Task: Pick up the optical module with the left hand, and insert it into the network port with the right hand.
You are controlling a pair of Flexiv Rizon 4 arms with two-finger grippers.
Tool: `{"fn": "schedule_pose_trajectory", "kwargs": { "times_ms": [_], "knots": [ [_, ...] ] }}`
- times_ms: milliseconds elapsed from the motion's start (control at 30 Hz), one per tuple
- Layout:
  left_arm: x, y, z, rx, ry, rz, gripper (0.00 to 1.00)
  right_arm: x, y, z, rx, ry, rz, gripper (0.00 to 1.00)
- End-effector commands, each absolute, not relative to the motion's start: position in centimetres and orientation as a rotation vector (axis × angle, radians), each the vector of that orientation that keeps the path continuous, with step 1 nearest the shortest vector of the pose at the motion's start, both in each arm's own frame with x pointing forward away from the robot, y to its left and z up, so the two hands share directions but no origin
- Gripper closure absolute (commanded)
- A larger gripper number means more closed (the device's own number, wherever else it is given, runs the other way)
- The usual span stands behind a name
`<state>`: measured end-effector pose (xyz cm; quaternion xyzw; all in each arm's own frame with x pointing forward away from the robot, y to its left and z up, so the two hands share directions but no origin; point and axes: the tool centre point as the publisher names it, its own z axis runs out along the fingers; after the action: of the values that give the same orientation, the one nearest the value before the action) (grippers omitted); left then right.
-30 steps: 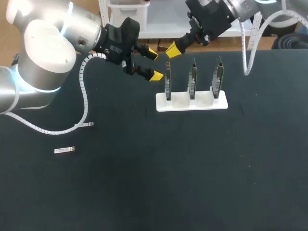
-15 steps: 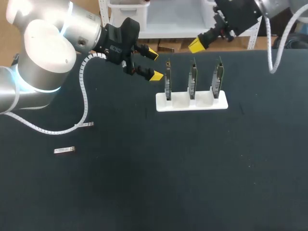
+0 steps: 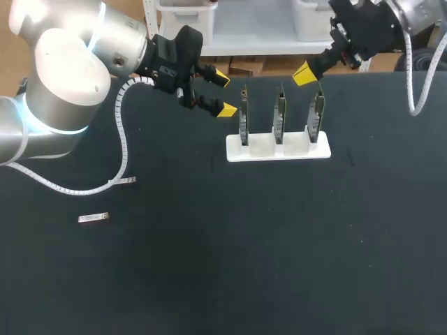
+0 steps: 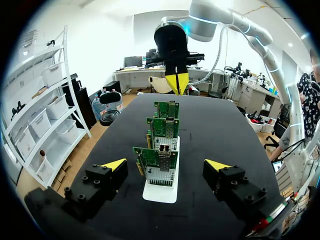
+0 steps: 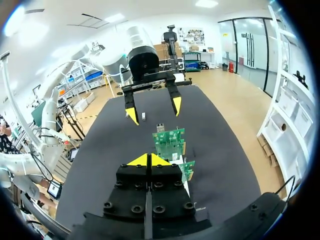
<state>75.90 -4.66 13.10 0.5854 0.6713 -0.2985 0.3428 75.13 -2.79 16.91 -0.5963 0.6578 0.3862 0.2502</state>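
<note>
Rightward our right gripper (image 3: pixel 305 73) has swung, from the left end of the row of network cards (image 3: pixel 279 115) to near its right end. The optical module (image 3: pixel 93 218) lies flat on the black table (image 3: pixel 209 265) at far left, well apart from both arms. Our left gripper (image 3: pixel 223 93) hangs wide open and empty just beside those cards, which stand upright in a white stand (image 3: pixel 265 150). We see the right gripper's fingers pressed together, holding nothing.
</note>
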Motion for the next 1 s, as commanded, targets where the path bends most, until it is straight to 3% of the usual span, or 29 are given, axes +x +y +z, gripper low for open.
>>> {"fn": "schedule_pose_trajectory", "kwargs": {
  "times_ms": [33,1000],
  "knots": [
    [76.00,-4.77,13.13,1.524,1.751,-0.774,0.00,75.70,-3.27,16.34,-1.626,1.796,1.065,1.00],
    [76.00,-4.77,13.13,1.524,1.751,-0.774,0.00,75.57,-3.52,15.35,-1.643,1.831,1.072,1.00]
  ]
}}
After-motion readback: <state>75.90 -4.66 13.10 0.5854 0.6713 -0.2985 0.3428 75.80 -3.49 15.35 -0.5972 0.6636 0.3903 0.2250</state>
